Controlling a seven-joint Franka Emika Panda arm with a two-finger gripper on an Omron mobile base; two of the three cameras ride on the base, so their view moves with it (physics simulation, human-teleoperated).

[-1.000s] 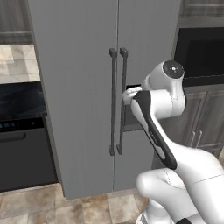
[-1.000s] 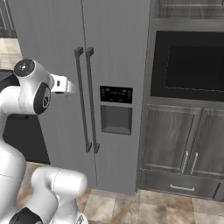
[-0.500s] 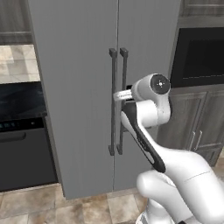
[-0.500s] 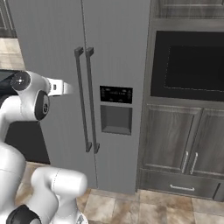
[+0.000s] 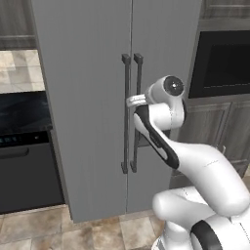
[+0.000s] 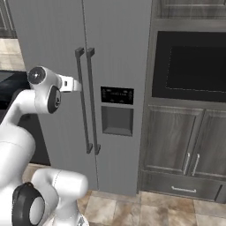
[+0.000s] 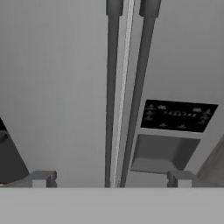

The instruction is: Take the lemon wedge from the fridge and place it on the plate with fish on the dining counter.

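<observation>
The tall grey fridge stands with both doors closed, its two dark bar handles side by side at the centre seam. My gripper reaches forward at mid-handle height, just in front of the handles. In the hand view its fingertips stand wide apart and open, with both handles rising between them and nothing held. The lemon wedge is hidden behind the closed doors. The plate with fish and the dining counter are out of view.
A dark dishwasher sits left of the fridge. On the right door are a dispenser panel and recess. A black built-in oven and grey cabinet doors stand to the right. Tiled floor lies below.
The arm has swung left and forward, bringing the hand from farther back up to the fridge's door handles. The jaws have stayed wide.
</observation>
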